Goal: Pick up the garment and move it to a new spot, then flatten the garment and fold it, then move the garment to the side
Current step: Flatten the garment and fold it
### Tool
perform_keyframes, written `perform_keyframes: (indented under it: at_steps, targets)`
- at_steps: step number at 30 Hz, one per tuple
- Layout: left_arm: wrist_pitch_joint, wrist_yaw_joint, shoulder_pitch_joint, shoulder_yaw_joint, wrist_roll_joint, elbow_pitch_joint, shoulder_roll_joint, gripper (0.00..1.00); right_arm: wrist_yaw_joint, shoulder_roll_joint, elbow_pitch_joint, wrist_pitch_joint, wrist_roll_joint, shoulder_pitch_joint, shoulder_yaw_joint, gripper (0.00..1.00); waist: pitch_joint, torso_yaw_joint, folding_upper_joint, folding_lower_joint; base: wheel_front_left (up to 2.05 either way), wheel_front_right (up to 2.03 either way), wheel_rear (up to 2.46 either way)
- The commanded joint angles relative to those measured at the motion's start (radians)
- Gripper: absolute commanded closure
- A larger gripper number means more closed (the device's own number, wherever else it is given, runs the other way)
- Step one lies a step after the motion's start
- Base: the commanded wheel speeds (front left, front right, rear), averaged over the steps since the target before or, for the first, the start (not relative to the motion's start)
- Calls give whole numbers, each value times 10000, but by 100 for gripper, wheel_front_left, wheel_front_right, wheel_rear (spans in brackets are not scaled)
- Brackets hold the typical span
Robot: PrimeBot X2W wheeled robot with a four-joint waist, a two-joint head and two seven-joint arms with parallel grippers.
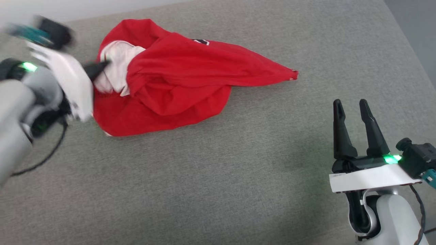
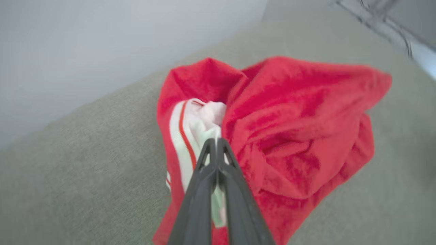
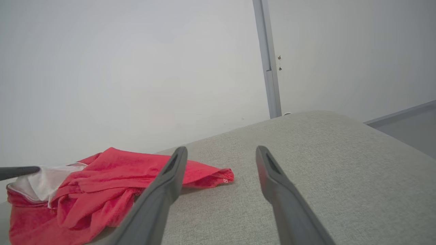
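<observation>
Head view: crumpled red jersey T-shirt w/ white sleeves (image 1: 177, 85) lay bunched on grey fabric surface (image 1: 218, 177), toward far left. Left gripper (image 1: 102, 65) fingers were pressed together, pinching white sleeve cloth. Right gripper (image 1: 350, 102) fingers were spread, empty, well apart from shirt. Judged: pick-up barely begun; move, flatten, fold, set-aside all left.

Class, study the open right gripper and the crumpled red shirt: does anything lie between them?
Nothing visible does. Only bare grey fabric surface separates the right gripper from the garment and its pointed corner.
</observation>
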Motion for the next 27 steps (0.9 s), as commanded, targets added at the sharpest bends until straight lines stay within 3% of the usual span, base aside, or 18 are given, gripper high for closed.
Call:
perform_keyframes:
  at_steps: [1,5,10,14,19,20,21,22,27]
  targets:
    - [-242,22,194,720,-1589,83,-3,100,-3,-4,5,-50,-89,-117,-21,0,-58,120,0,0,0,0,0]
    - [-445,22,901,2028,-4072,398,316,100,-3,2,9,-50,-134,-42,-150,0,-124,331,0,0,0,0,0]
    - [-520,20,1633,2631,-5233,1308,529,100,-5,-1,48,-50,-166,-31,-151,0,-96,500,0,0,0,0,0]
    - [-631,20,2435,2674,-5442,2130,705,100,-3,0,59,-50,-176,-149,-153,0,-79,591,0,0,0,0,0]
    - [-627,20,2955,2533,-5088,2060,769,100,-3,0,18,-50,-280,-143,-229,0,-61,710,0,0,0,0,0]
    - [-702,20,2962,2469,-4912,1917,810,93,-3,-1,13,-50,-305,-146,-240,0,-58,737,0,0,0,0,0]
    - [-853,20,2938,2420,-4705,1793,866,54,-3,-1,15,-50,-318,-155,-254,0,-61,764,0,0,0,0,0]
    - [-991,20,2848,2320,-4324,1664,965,0,-3,-3,20,-50,-324,-164,-251,0,-65,782,0,0,0,0,0]
    - [-1779,20,2072,1696,-2443,857,1477,0,-3,-3,43,-50,-356,-161,-190,0,-105,809,0,0,0,0,0]
